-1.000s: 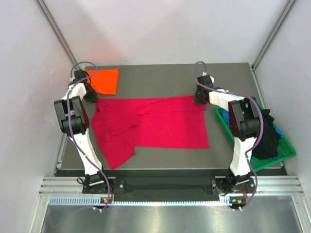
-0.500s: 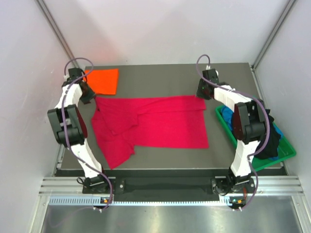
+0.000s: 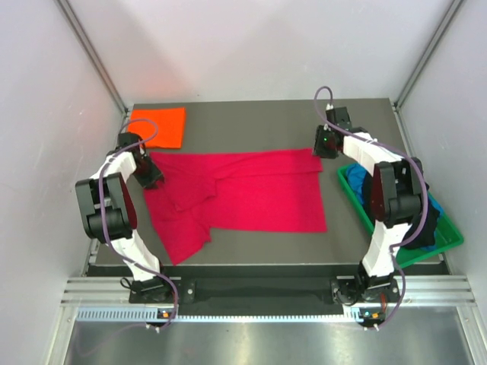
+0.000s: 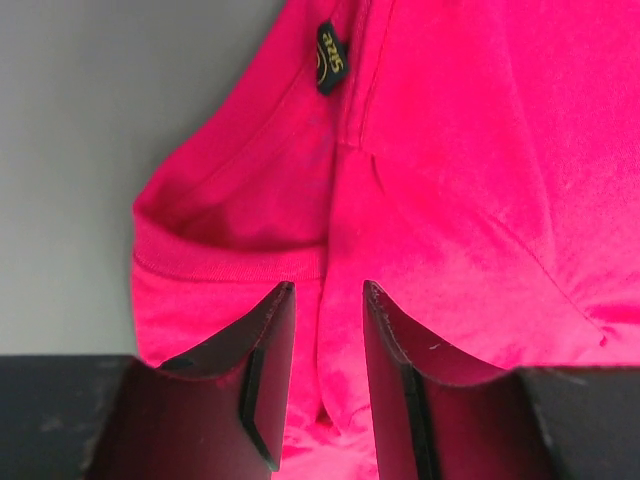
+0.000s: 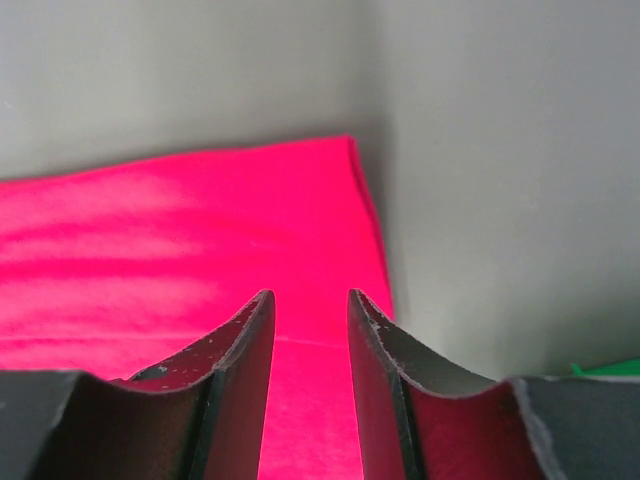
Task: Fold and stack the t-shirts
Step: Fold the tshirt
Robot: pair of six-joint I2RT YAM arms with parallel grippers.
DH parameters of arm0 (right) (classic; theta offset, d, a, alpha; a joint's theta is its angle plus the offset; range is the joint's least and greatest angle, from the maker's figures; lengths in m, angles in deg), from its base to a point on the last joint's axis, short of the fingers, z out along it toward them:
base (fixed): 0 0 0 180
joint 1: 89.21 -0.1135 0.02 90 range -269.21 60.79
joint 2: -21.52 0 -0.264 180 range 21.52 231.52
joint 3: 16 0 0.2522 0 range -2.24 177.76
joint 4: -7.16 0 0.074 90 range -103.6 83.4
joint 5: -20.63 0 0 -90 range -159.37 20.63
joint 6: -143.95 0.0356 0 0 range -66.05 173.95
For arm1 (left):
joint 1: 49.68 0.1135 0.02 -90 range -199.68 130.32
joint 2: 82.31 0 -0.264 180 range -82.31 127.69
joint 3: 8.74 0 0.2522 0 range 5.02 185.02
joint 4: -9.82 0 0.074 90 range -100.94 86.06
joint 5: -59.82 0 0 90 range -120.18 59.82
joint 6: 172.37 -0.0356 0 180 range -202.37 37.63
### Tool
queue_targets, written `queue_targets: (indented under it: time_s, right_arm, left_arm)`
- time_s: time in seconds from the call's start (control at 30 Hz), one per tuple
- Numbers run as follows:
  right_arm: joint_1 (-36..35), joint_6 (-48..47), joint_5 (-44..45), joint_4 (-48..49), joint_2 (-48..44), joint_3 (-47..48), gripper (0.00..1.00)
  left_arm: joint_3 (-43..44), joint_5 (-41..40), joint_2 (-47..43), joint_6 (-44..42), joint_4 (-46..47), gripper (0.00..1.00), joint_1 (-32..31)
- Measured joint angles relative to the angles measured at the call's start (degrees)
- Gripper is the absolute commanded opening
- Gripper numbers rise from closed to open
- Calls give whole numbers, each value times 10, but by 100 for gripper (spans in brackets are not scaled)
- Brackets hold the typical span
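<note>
1. Nearest my arm bases, one flap of the crimson-red t-shirt trails toward the near-left edge of the tabletop. I judge that this flap needs folding in before any lengthwise fold.
2. Across the middle, the shirt lies mostly flat with its long axis running left to right. Its neck label and collar are at the left and its straight hem is at the right.
3. At the collar end, my left pincer hangs with jaws parted over rumpled cloth, holding nothing. I should bite the shoulder seam there, not the loose ridge.
4. Farther back on the right, my right pincer stands parted above the far hem corner, also empty. I would take matching corners and lift level so the fold lands square.
5. Beyond, at the far-left corner, the orange t-shirt lies folded, and I judge the stack belongs there.
</note>
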Motion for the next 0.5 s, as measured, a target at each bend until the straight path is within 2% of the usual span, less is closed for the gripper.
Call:
queue_targets:
  time_s: [0.27,0.5]
  right_arm:
    - [35,-25,-49,0,1,-25,39]
    - [41,-31,-60,2,6,-26,36]
  left_arm:
    - [53,4,56,0,7,37,0]
    - [74,4,79,0,6,33,0]
